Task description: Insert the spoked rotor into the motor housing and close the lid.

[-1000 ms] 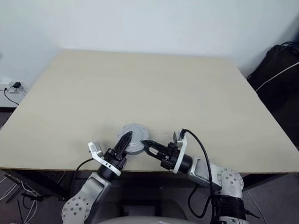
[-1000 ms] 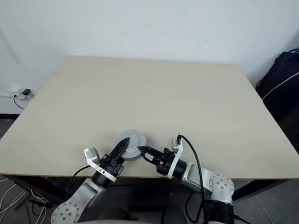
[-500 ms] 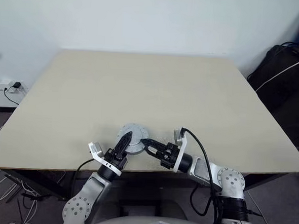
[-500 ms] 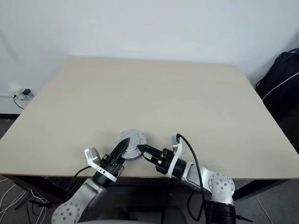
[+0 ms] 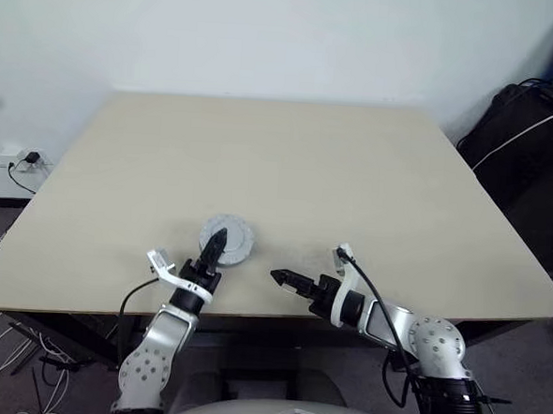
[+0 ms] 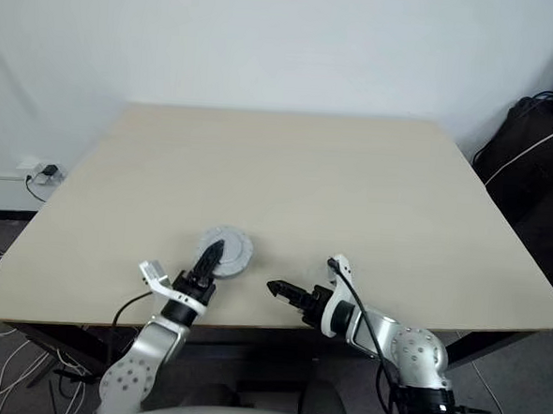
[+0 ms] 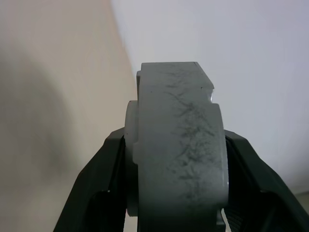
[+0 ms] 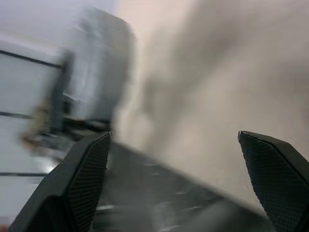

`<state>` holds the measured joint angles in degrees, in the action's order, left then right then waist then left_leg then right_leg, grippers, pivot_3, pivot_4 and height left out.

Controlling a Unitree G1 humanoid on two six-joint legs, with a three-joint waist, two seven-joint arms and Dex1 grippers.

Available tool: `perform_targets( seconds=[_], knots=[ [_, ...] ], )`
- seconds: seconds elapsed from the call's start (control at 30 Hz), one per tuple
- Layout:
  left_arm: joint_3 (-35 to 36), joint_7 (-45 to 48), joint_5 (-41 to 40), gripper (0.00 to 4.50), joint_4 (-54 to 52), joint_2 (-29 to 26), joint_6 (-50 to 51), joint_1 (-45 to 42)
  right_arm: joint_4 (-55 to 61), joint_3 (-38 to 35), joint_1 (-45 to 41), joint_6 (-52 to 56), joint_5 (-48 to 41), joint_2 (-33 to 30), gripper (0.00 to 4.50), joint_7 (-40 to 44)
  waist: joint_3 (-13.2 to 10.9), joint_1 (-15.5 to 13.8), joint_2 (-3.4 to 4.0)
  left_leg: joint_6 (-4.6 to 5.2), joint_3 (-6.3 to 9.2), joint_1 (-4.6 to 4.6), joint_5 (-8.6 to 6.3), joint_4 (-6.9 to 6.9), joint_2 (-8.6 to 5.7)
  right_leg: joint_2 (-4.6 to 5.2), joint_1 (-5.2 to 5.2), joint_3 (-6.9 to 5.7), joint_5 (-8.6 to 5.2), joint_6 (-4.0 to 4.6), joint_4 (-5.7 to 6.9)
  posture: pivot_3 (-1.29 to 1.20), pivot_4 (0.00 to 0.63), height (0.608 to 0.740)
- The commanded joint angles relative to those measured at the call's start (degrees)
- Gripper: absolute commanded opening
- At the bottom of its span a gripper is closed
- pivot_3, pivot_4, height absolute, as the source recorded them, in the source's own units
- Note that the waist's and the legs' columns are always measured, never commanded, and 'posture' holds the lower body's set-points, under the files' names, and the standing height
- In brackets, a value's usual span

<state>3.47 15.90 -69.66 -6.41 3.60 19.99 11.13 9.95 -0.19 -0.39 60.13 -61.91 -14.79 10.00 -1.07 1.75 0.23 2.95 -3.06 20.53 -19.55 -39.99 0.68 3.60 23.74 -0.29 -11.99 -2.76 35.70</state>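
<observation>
Round grey metal disc assembly [image 5: 227, 240], lower centre-left of the head views, near the front edge of the table [image 5: 353, 184]. Its flat face is turned up toward the camera, so the axis runs up and slightly toward the viewer; in the left wrist view the same piece [image 7: 178, 154] is seen edge-on, as a thick grey band with a squared block at one end. Cannot separate housing from lid here: no copper windings, no spokes, no seam to be made out. The rotor is not distinguishable; whatever sits inside the disc is hidden. The lower part of the disc is covered by the left gripper's fingers.

Left gripper [image 5: 214, 249], lower left of the frame, points up the picture toward the far side of the table. Its two black fingers [image 7: 96, 193] flank the disc's rim on either side, closed onto it, holding it.

Right gripper [image 5: 282, 279], lower centre-right, points left across the picture toward the disc, with bare tabletop between them. In the head views its fingers overlap into one dark point. The right wrist view shows the two fingers [image 8: 87, 179] set wide apart with nothing between them; the background there is smeared and unreadable.

A dark bag [image 5: 525, 138] with a white cable sits at the right edge, partly cut off.
</observation>
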Motion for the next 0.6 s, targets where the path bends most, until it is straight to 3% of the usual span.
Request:
perform_targets(
  seconds=[0.03,0.23,0.6],
  knots=[
    [2.19,-0.71,0.15,2.12,0.05,5.57,-2.97,-5.51,3.32,4.46,-0.71,-8.87,11.29,-0.83,4.50,2.45,0.02,-0.11,-0.03,0.00,0.00,0.01,0.00,-0.01,-0.02,0.00,-0.01,0.01,0.01,-0.01,-0.01,0.00,0.000,0.740],
    [7.22,-4.10,2.28,2.12,10.16,5.00,-5.51,-15.68,2.30,10.79,-0.35,-24.71,30.96,-2.10,4.50,3.24,0.03,-0.33,-0.13,-0.08,0.00,0.02,0.05,-0.01,-0.09,0.00,-0.02,0.03,0.05,-0.07,-0.06,0.00,0.000,0.740],
    [14.48,-5.40,10.84,2.12,33.67,4.20,-9.73,-34.60,-1.72,13.59,3.61,-46.51,51.87,-1.37,4.50,2.21,-0.10,-0.95,-0.55,-0.25,0.12,0.05,0.16,0.01,-0.18,-0.08,-0.33,-0.02,0.29,-0.38,-0.63,0.00,0.000,0.740]
  ],
)
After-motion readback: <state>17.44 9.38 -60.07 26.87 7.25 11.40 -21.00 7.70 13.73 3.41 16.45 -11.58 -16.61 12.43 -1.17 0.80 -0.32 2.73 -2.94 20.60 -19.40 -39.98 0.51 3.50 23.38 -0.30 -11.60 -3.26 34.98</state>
